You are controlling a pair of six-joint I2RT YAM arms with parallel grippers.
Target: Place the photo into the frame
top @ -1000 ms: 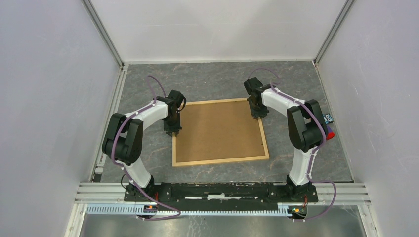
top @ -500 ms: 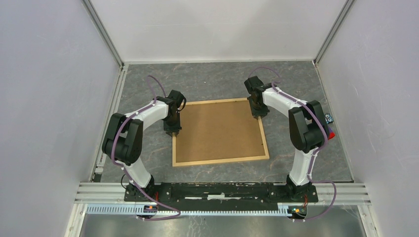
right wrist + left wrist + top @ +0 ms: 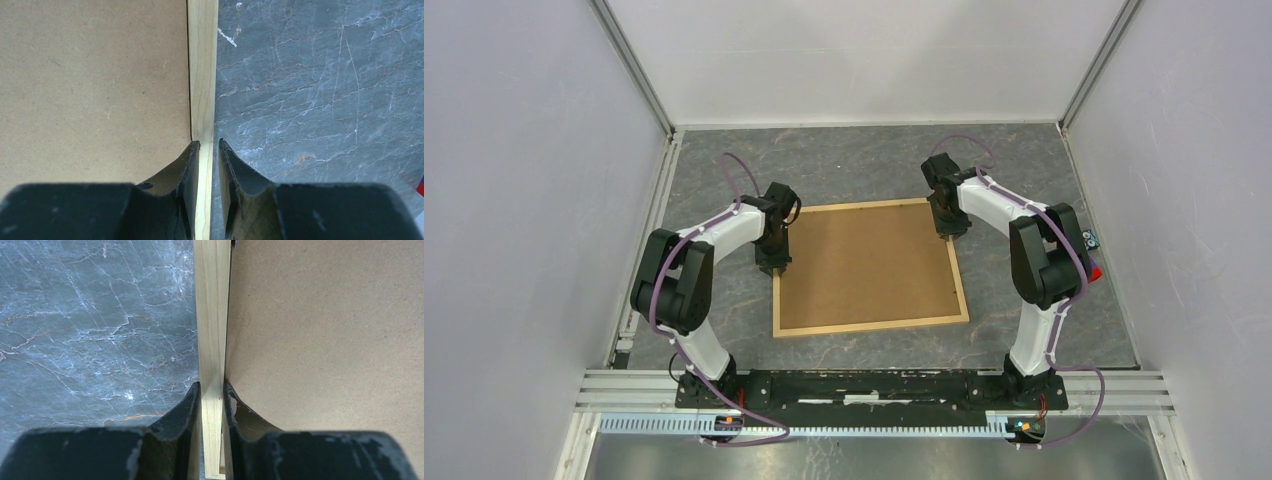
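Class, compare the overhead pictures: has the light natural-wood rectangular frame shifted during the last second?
No. The frame sits with its corners at the same spots on the grey marbled table.

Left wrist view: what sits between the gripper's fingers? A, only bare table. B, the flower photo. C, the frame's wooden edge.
C: the left gripper has one finger on either side of a light wood strip of the frame, with the brown board just beside it.
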